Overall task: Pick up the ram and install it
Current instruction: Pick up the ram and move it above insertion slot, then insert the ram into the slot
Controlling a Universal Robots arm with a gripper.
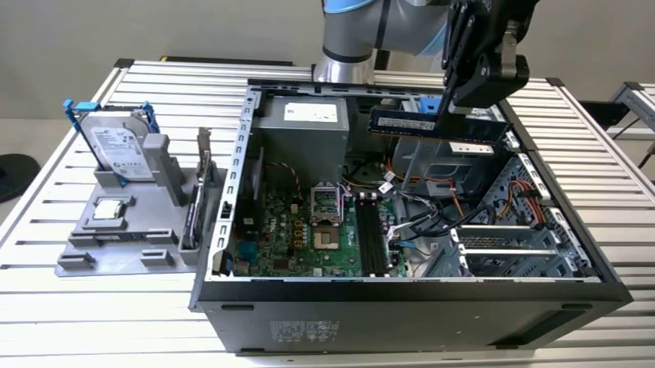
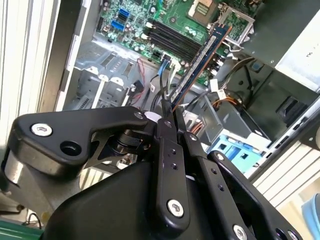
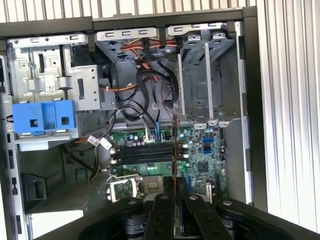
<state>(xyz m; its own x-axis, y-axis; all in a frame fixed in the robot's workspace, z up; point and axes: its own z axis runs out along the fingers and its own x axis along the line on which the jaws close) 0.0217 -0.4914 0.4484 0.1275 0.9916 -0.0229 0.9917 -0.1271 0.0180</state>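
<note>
Holding the ram point(image 1: 409, 123) clamped tight in the gripper point(image 1: 450, 113), level in the air over the far part of the open computer case point(image 1: 409, 322) toward the exterior view's right, well above the long black slots point(image 1: 370, 241) on the green motherboard point(image 1: 278, 230).

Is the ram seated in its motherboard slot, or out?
Out: the gripper holds the ram in the air above the open case, clear of the black slots.
</note>
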